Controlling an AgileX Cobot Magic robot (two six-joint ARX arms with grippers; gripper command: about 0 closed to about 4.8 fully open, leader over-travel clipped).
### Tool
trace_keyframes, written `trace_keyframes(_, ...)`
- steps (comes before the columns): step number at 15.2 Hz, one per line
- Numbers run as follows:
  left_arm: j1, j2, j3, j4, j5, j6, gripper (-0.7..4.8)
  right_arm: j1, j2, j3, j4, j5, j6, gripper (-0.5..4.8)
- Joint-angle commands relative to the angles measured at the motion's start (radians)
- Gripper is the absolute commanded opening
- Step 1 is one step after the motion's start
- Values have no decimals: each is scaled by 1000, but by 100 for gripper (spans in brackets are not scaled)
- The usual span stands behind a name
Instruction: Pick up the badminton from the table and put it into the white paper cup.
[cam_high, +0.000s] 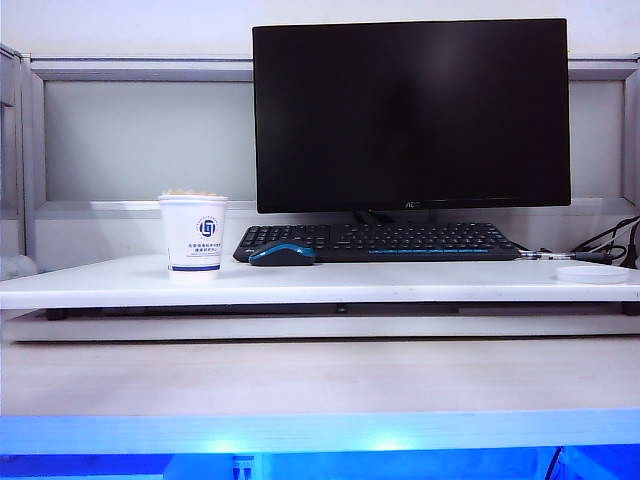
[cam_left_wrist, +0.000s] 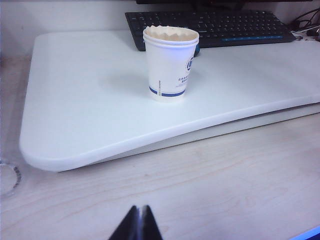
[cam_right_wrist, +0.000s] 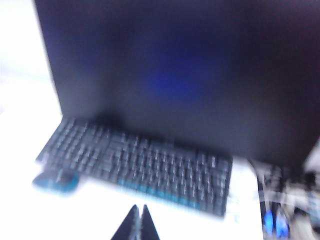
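Note:
The white paper cup (cam_high: 193, 240) with its blue logo stands upright on the left part of the white table (cam_high: 420, 282). The badminton's cream feather skirt (cam_high: 193, 192) pokes just above the cup's rim; its cork tip is hidden inside. In the left wrist view the cup (cam_left_wrist: 170, 70) stands mid-table with the badminton's feather edges (cam_left_wrist: 170, 34) inside. My left gripper (cam_left_wrist: 141, 209) is shut and empty, low over the wooden surface in front of the table. My right gripper (cam_right_wrist: 139, 207) is shut and empty above the table before the keyboard; that view is blurred. Neither gripper shows in the exterior view.
A black monitor (cam_high: 410, 115) stands at the back with a black keyboard (cam_high: 385, 242) in front of it. A blue and black mouse (cam_high: 281, 254) lies just right of the cup. A white disc (cam_high: 592, 273) and cables (cam_high: 610, 240) sit at the far right.

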Motion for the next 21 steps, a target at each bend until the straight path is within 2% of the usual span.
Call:
trace_keyframes(1, 1, 1, 2, -24, 0, 20, 21, -1, -158, -210, 79, 23, 10, -6)
trace_keyframes(2, 1, 1, 2, -24, -12, 20, 21, -1, -188, -256, 92, 27, 14, -6)
trace_keyframes(5, 1, 1, 2, -24, -97, 47, 21, -1, -380, -558, 198, 60, 97, -6)
trace_keyframes(8, 1, 1, 2, -24, -248, 65, 21, -1, -533, -798, 284, 103, 139, -6)
trace_keyframes(9, 1, 1, 2, -24, -332, 64, 21, -1, -584, -868, 288, 132, 146, -6)
trace_keyframes(12, 1, 1, 2, -25, -424, 64, 21, -1, -640, -985, 372, 141, 148, -6)
trace_keyframes(16, 1, 1, 2, -31, -495, 65, 21, 0, -657, -1086, 434, 156, 171, -6)
trace_keyframes(19, 1, 1, 1, -31, -502, 64, 21, 0, -716, -1129, 434, 159, 183, -6)
trace_keyframes(21, 1, 1, 1, -31, -501, 65, 21, 1, -873, -1184, 422, 159, 193, -6)
